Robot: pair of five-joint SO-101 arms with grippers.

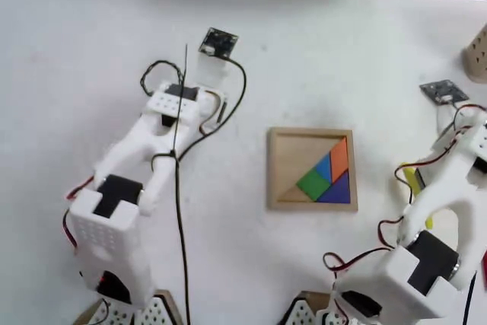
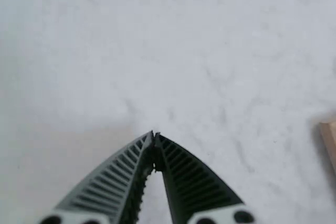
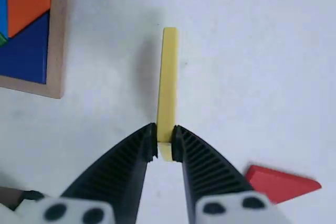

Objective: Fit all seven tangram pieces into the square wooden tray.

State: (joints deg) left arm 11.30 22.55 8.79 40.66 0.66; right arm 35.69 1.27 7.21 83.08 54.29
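The square wooden tray (image 1: 289, 188) lies mid-table. Orange (image 1: 339, 159), light blue (image 1: 324, 167), green (image 1: 312, 183) and dark blue (image 1: 336, 189) pieces fill its right part. My right gripper (image 3: 164, 137) is shut on a yellow piece (image 3: 169, 77) that stands on its edge, just right of the tray (image 3: 59, 35); the same yellow piece (image 1: 413, 180) shows at the right arm's tip. A red piece (image 3: 281, 183) lies on the table beside that gripper. My left gripper (image 2: 154, 136) is shut on nothing over bare white table, with the tray's corner (image 2: 329, 140) off to one side.
Two small circuit boards (image 1: 218, 42) (image 1: 444, 92) on cables are the arms' wrist cameras. A beige perforated block (image 1: 478, 55) stands at the far right edge. Black cables (image 1: 179, 188) run along the left arm. The tray's upper left is bare wood.
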